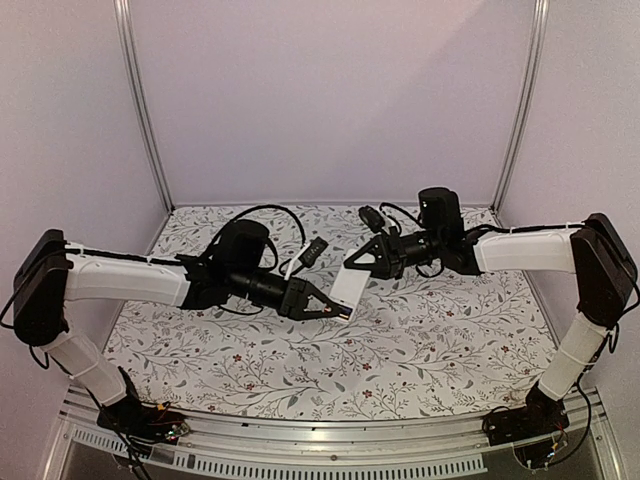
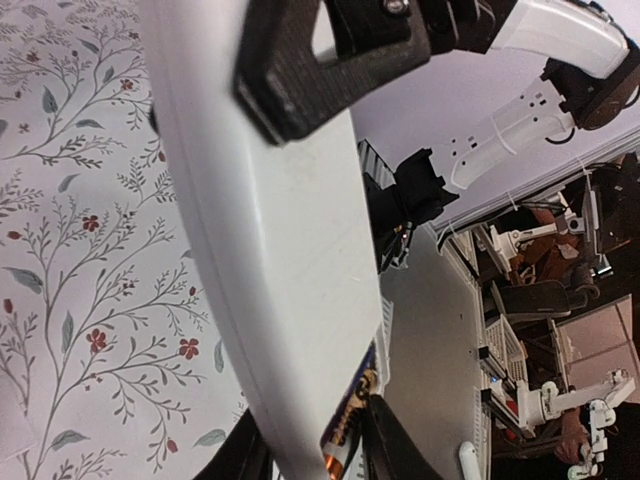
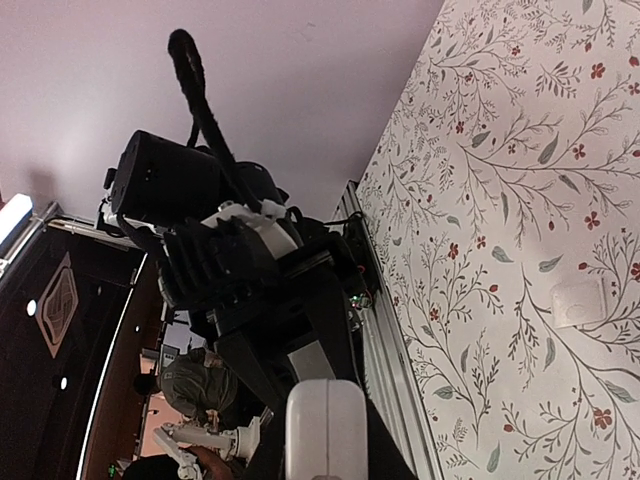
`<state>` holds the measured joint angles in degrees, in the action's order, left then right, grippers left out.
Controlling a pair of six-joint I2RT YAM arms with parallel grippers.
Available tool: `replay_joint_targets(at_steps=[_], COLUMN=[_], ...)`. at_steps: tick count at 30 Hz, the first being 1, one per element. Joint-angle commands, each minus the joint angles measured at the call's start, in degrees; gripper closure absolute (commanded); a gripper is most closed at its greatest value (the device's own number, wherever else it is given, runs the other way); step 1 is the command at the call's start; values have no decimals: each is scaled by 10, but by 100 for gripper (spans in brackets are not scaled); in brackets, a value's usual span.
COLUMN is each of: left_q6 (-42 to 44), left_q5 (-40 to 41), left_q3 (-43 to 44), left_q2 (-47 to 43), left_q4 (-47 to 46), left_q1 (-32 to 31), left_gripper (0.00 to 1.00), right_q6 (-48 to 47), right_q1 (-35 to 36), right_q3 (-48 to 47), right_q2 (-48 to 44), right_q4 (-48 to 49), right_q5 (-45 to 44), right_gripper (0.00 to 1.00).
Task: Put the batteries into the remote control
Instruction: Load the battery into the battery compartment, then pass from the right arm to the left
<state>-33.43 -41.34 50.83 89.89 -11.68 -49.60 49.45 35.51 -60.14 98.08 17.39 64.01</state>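
Over the flowered desk [image 1: 200, 350], at the middle of the top view, my right pincer [image 1: 358, 264] is clamped tight on the upper right end of the white remote control [image 1: 348, 288], holding it tilted in the air. My left pincer [image 1: 338, 309] meets the remote's lower end from the left, its fingers partly open around a slim dark battery [image 2: 350, 432] with a coppery tip, right against the remote's white back

Top camera looked down on the counter [image 1: 300, 370] from behind. Wrist cameras rode close behind left tool [image 1: 335, 311] and right tool [image 1: 358, 265], both seeing the remote control [image 1: 347, 288].
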Motion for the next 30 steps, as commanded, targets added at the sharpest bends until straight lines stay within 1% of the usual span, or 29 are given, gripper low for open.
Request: replay_joint_targets(at_steps=[1, 3, 5, 8, 11, 13, 14, 16, 19, 22, 24, 30], left_q6=[7, 20, 32, 56, 88, 111, 122, 156, 200, 211, 211, 224], left_q5=[9, 22, 42, 93, 165, 203, 229, 239, 283, 307, 322, 369], left_q3=[-10, -4, 2, 2, 15, 32, 43, 68, 108, 135, 157, 255], left_q2=[-2, -9, -19, -43, -58, -53, -47, -29, 2, 31, 66, 160], left_q4=[6, 15, 27, 39, 81, 111, 141, 180, 228, 234, 234, 272], left_q1=[15, 15, 15, 14, 5, -6, -10, -18, -39, -55, -62, -76], left_gripper=[57, 40, 28, 16, 7, 3, 3, 1, 0, 0, 1, 0], right_q6=[14, 16, 19, 21, 22, 19, 17, 12, 10, 4, 1, -2], right_q1=[-4, -8, -15, -25, -37, -40, -43, -46, -46, -46, -46, -46], right_q3=[5, 9, 14, 22, 32, 39, 44, 51, 57, 66, 75, 89], right_q2=[-26, -23, -19, -17, -17, -17, -17, -13, -3, -2, -2, 16], right_q4=[18, 18, 19, 18, 18, 18, 17, 17, 18, 18, 18, 29], right_q5=[10, 3, -3, -19, -41, -60, -69, -85, -106, -134, -159, -196], right_gripper=[100, 100, 100, 100, 100, 100, 100, 100, 100, 100, 100, 100])
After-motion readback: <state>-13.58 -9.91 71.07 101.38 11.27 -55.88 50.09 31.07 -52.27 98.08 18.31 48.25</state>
